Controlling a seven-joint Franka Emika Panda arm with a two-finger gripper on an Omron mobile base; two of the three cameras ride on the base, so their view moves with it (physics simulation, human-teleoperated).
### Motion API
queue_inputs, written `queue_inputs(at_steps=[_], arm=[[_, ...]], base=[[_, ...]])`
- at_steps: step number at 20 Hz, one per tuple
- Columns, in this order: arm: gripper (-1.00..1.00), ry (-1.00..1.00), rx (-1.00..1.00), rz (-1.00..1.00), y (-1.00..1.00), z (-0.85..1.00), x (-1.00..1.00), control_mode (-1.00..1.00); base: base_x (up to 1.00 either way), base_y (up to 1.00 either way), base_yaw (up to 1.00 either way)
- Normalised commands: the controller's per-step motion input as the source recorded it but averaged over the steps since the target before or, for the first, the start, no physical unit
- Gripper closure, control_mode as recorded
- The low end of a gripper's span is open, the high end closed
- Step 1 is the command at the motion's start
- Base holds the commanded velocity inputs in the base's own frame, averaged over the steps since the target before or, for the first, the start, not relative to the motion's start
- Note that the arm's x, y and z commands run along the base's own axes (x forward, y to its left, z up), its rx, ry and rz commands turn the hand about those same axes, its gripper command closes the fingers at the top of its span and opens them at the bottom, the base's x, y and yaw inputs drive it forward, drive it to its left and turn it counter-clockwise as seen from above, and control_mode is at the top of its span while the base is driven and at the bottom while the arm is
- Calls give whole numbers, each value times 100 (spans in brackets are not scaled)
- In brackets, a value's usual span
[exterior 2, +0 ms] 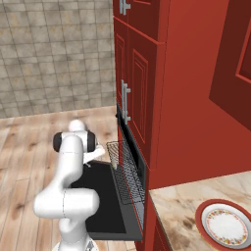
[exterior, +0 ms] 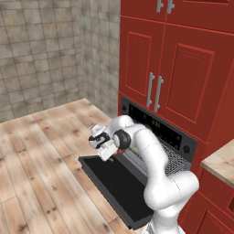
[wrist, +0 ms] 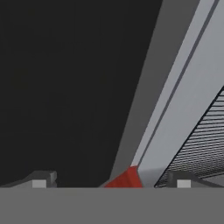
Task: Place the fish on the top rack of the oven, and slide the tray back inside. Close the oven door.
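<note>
Built-in black wall oven (exterior: 157, 130) set in the red cabinet column (exterior: 183, 68) has its large flat black oven door (exterior: 114, 185) folded down flat, and the thin silver-grey wire grid top rack (exterior 2: 126, 169) is drawn out over the door, presumably so the fish can be laid on it from above. White arm's two-finger gripper (exterior: 106, 148) hangs over the door's inner face near the hinge edge, jaws spread wide and holding nothing. Fish: cannot locate it; the round white red-rimmed plate (exterior 2: 226, 226) on the beige stone counter (exterior 2: 181, 211) looks bare.
</note>
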Motion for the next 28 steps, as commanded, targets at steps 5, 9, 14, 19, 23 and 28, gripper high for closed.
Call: queue_inputs(at_steps=[5,9,14,19,23,28], arm=[[-100,4,0,0,-18,-32,0,-100],[-100,2,0,0,-24,-31,0,-100],[-100,1,0,0,-25,-35,0,-100],[-100,2,0,0,-19,-41,4,-100],[-100,1,0,0,-22,-41,13,-100],[-100,-3,0,0,-14,-22,11,-100]], base=[[0,0,0],[0,0,0],[0,0,0],[0,0,0],[0,0,0],[0,0,0]])
